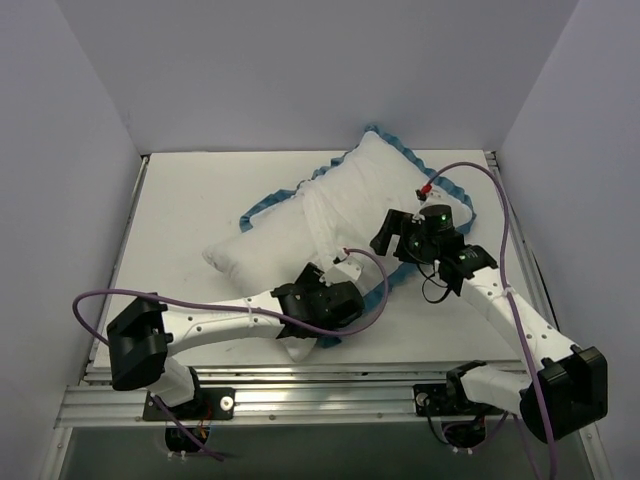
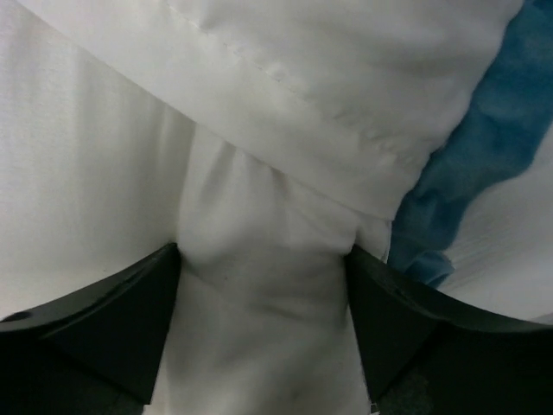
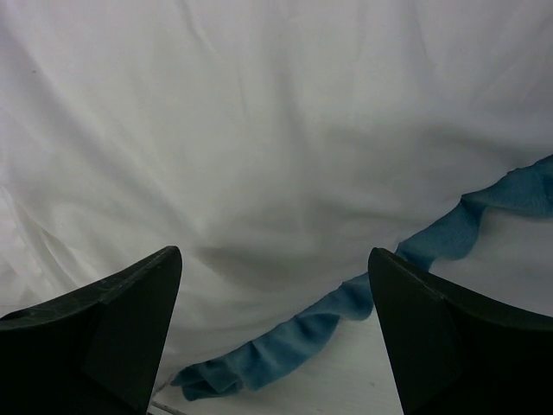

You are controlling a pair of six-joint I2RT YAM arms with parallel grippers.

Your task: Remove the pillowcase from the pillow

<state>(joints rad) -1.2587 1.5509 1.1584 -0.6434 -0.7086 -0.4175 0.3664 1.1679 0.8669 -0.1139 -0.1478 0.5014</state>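
Observation:
The pillowcase (image 1: 375, 190) lies diagonally on the table, its plain white reverse up and its teal-blue ruffle (image 1: 455, 195) round the edge. The plain white pillow (image 1: 235, 252) sticks out of its lower-left end. My left gripper (image 1: 322, 288) is at that end, closing on a bunched fold of the pillow (image 2: 259, 294) just below the pillowcase's stitched hem (image 2: 302, 86); the ruffle (image 2: 484, 147) is to its right. My right gripper (image 1: 393, 235) hovers over the pillowcase's right half. In the right wrist view the right gripper (image 3: 275, 259) is open and empty above white fabric (image 3: 259, 130) and ruffle (image 3: 294, 346).
The white table (image 1: 190, 200) is enclosed by pale walls at left, back and right. A metal rail (image 1: 300, 400) runs along the near edge. Purple cables (image 1: 500, 200) loop from both arms, the right arm's over the pillowcase's right end.

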